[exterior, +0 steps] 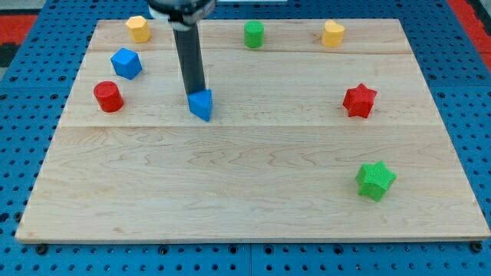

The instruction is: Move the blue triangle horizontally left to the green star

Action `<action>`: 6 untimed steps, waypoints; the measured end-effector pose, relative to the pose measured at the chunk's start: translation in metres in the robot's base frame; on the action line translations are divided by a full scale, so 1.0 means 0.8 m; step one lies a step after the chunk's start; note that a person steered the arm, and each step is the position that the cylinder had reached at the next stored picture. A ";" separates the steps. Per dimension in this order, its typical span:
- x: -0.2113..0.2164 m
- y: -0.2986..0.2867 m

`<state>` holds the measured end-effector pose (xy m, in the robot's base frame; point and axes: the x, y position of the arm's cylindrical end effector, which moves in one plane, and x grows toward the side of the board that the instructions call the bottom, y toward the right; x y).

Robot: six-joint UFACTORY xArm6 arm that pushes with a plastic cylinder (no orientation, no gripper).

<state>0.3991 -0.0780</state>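
**Rod moving at the blue triangle, green star far across the table**

Starting at the view's left: a red cylinder sits near the edge of the table, with a blue cube just above it and a yellow block up at the top, its shape hard to call. Then here is the action: my tip is down against the blue triangle, touching its upper left side, the dark rod rising straight above it. There is no hand on this arm, only the bare rod, so nothing opens, closes or holds; it can only shove.

Moving on, a green cylinder waits at the top centre, a yellow heart-like block further along, then a red star at the view's right. Lowest and rightmost, the green star stands well apart from the triangle.

The triangle looks small, light and rigid, and on this smooth wood it should slide easily. It could also spin off a slanted face, I judge, so the push wants to land square on a flat side, through its middle.
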 end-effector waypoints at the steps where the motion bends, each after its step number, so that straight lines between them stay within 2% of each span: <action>1: 0.068 0.011; 2: 0.107 0.041; 4: 0.093 0.074; 5: 0.149 0.082; 6: 0.157 0.053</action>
